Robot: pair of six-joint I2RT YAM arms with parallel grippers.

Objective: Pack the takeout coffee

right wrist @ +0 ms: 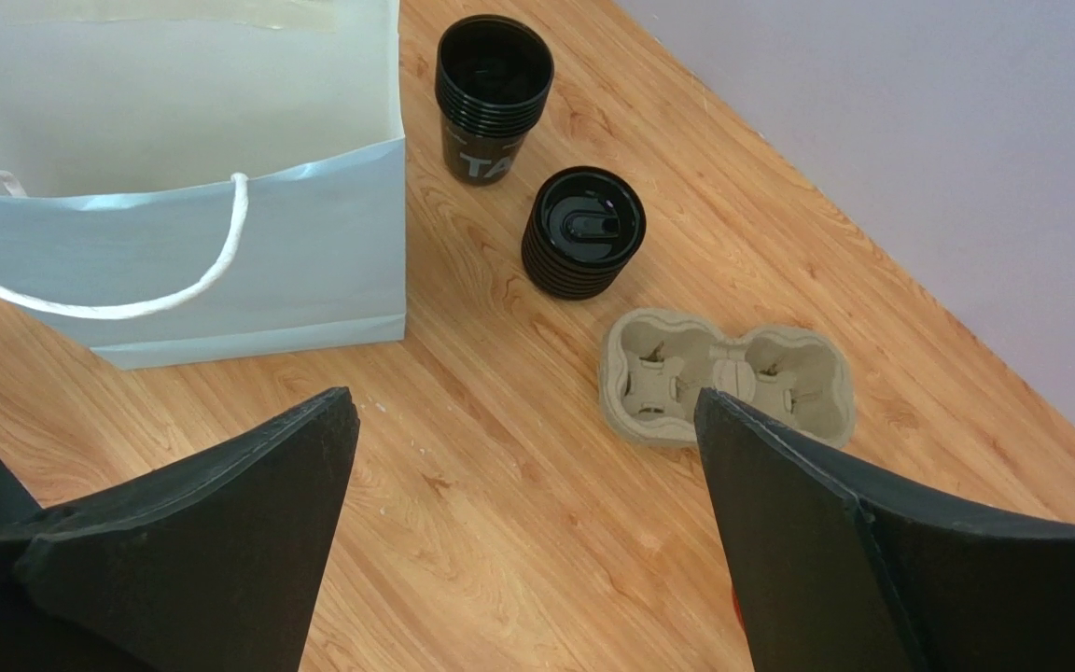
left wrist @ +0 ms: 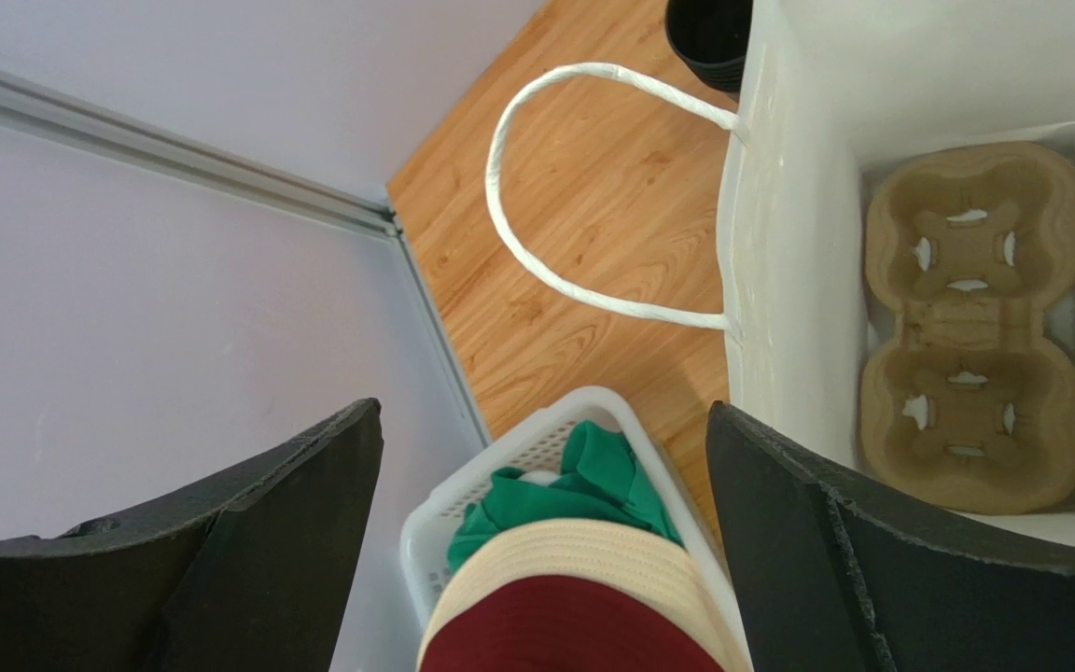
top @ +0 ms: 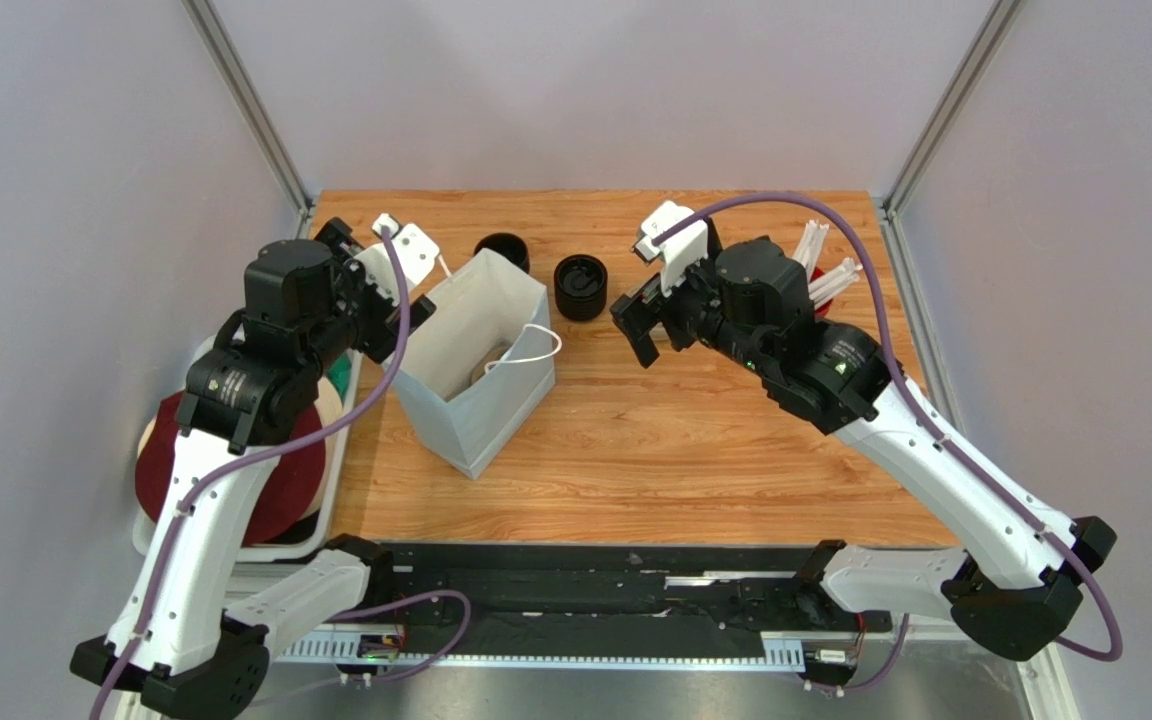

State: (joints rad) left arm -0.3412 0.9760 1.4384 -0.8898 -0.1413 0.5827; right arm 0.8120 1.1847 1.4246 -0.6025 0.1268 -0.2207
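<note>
Bright, even, diffuse light fills all three views, and shadows are soft and pale. In the top view the wooden surface (top: 657, 450) is uniformly lit, with only a faint shadow along the base of the white paper bag (top: 477, 383). In the left wrist view the bag's wall at the upper right is nearly washed out. The fingers (left wrist: 263, 546) of the left end effector (left wrist: 541, 420) are dark, flat and slightly soft. In the right wrist view the wood grain is crisp at the centre, the stacked black cups (right wrist: 494, 84) carry a weak sheen, and the near fingers (right wrist: 193, 546) of the right end effector (right wrist: 522, 406) blur at the lower corners.
</note>
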